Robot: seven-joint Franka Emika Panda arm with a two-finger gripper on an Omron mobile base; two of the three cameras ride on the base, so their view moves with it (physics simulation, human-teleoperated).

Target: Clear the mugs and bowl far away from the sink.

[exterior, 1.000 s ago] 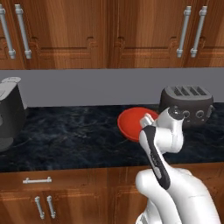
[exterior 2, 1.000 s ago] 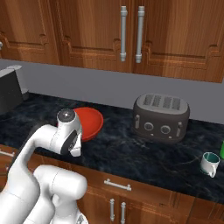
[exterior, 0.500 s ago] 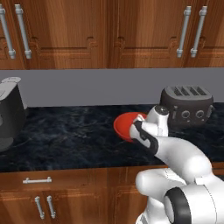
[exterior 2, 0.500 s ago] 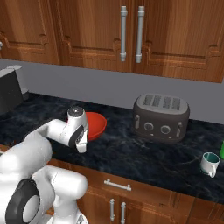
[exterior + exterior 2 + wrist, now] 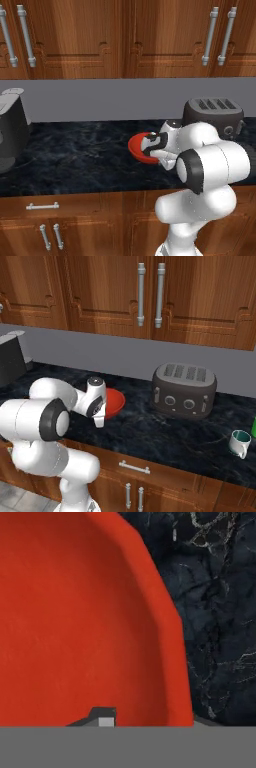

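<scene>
Here, in the left base view, the red bowl sits on the dark marbled counter, about nine o'clock from the toaster and just beside it, with the arm folded over so that the gripper comes down on the bowl's near right rim; the arm's bulk hides the tips, so from this side I cannot tell how wide they stand. A dark appliance stands at the far nine o'clock edge, well apart. In the right base view the bowl lies at nine o'clock from the toaster, and the gripper hangs at the bowl's rim — a grip on the edge seems the reason for the low, steep wrist, since a shallow bowl offers little else to pinch. A mug, pale outside and green within, stands near the counter's front at four o'clock from the toaster, well apart from the bowl. In the hand view the bowl spreads from nine o'clock across the middle, its rim curving toward five o'clock, counter beyond at three o'clock; one fingertip shows inside the bowl at six o'clock — whether the pincer actually clasps the rim I cannot tell. No brand, label or writing is legible anywhere.
</scene>
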